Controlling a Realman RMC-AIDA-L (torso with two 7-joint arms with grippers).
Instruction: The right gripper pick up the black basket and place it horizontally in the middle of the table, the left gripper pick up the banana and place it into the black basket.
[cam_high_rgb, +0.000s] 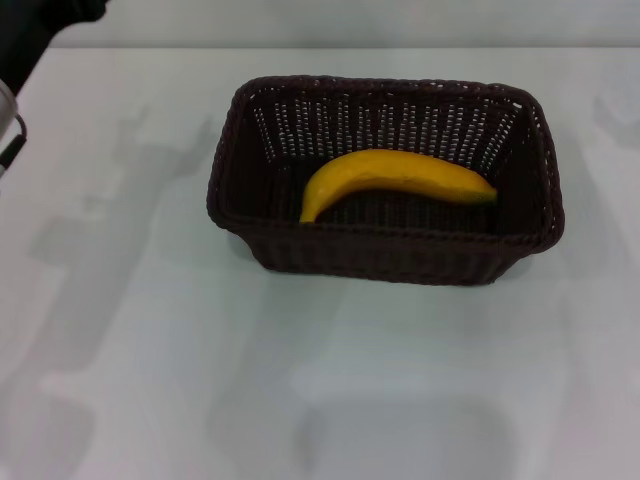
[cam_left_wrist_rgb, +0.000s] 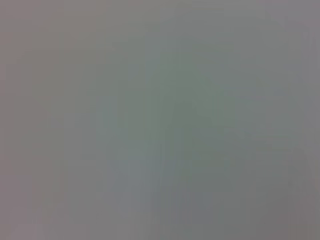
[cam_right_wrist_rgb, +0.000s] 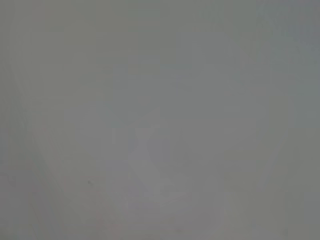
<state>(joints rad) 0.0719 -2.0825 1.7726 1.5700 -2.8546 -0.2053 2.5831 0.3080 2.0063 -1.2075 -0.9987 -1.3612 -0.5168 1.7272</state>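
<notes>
The black basket (cam_high_rgb: 385, 250) stands lengthwise across the middle of the white table (cam_high_rgb: 150, 330) in the head view. The yellow banana (cam_high_rgb: 395, 180) lies inside it on the basket floor, curved, dark tip to the right. A sliver of the left arm (cam_high_rgb: 8, 120) shows at the far left edge of the head view, well away from the basket; its fingers are out of frame. The right gripper is out of view. Both wrist views show only plain grey surface.
A dark part of the left arm sits at the top left corner in front of the table's far edge. Bare tabletop lies all around the basket.
</notes>
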